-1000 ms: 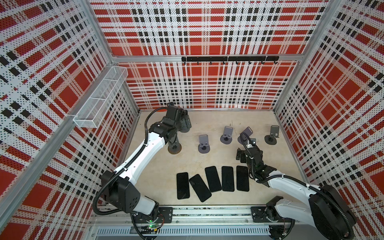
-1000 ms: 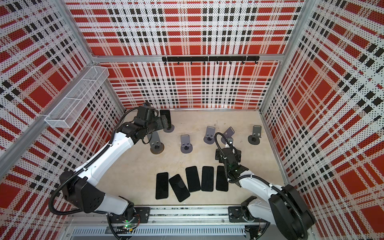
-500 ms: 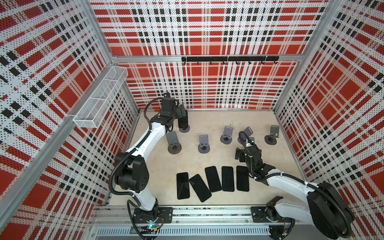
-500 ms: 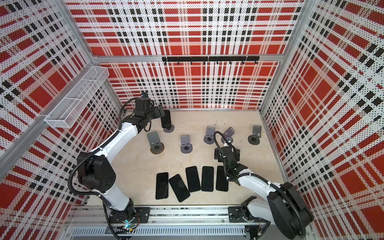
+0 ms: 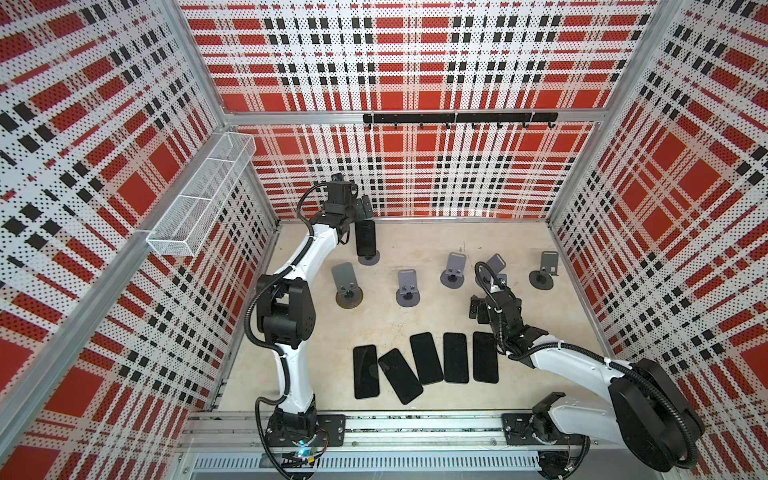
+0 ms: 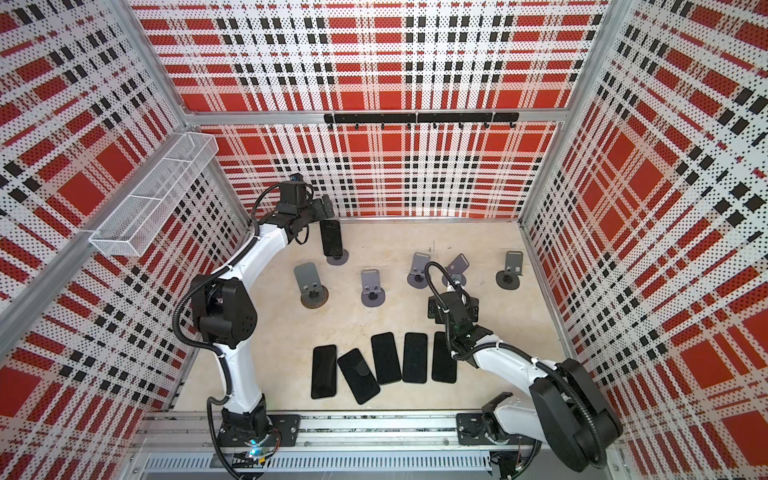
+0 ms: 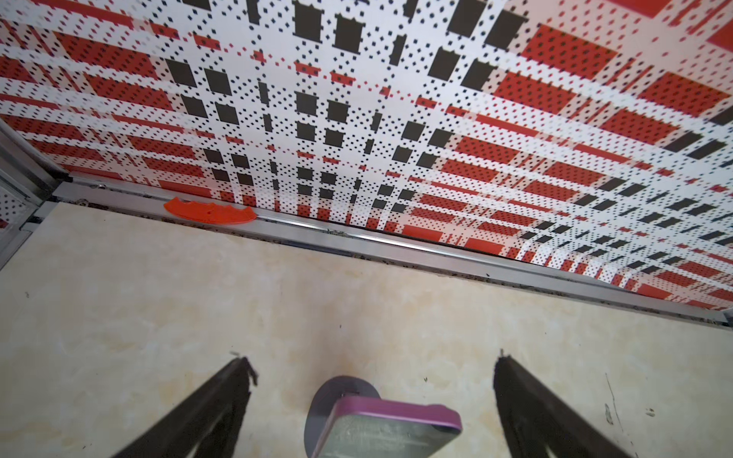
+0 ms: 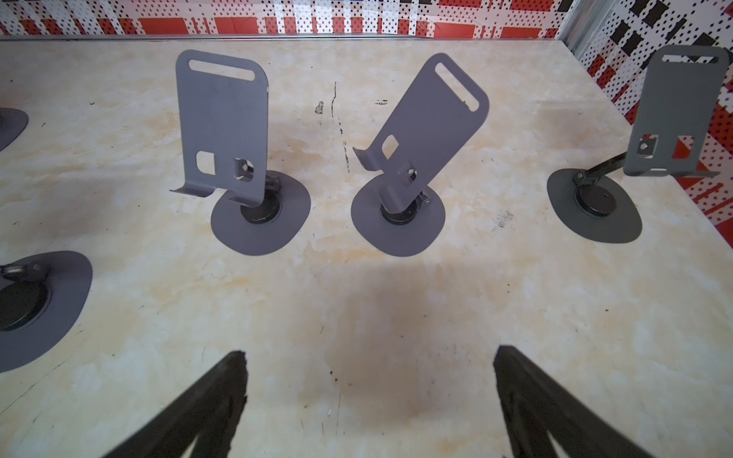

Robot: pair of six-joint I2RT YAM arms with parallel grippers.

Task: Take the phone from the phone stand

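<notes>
The red, white and black checked walls (image 5: pixel 415 62) go all around a pale table (image 5: pixel 374 320). Two white and black arms stand at the front edge. The left arm (image 5: pixel 316 249) reaches far back to the corner by the back wall. The right arm (image 5: pixel 573 361) bends low over the right side of the table. A wire basket (image 5: pixel 203 199) hangs on the left wall, and a black hook rail (image 5: pixel 457 118) sits on the back wall. Five dark flat phones (image 5: pixel 426 357) lie side by side near the front. Five empty grey stands (image 5: pixel 407 286) stand in a loose row across the middle. The phone (image 5: pixel 365 237) leans on its phone stand (image 5: pixel 368 260) at the back left, close to the back wall. The left gripper (image 7: pixel 371 361) hangs by the top of the phone with its two fingers spread wide, one on each side, not touching it. The right gripper (image 8: pixel 369 354) is spread wide too, over bare table, holding nothing. A small orange piece (image 7: pixel 210 210) lies by the back wall.
</notes>
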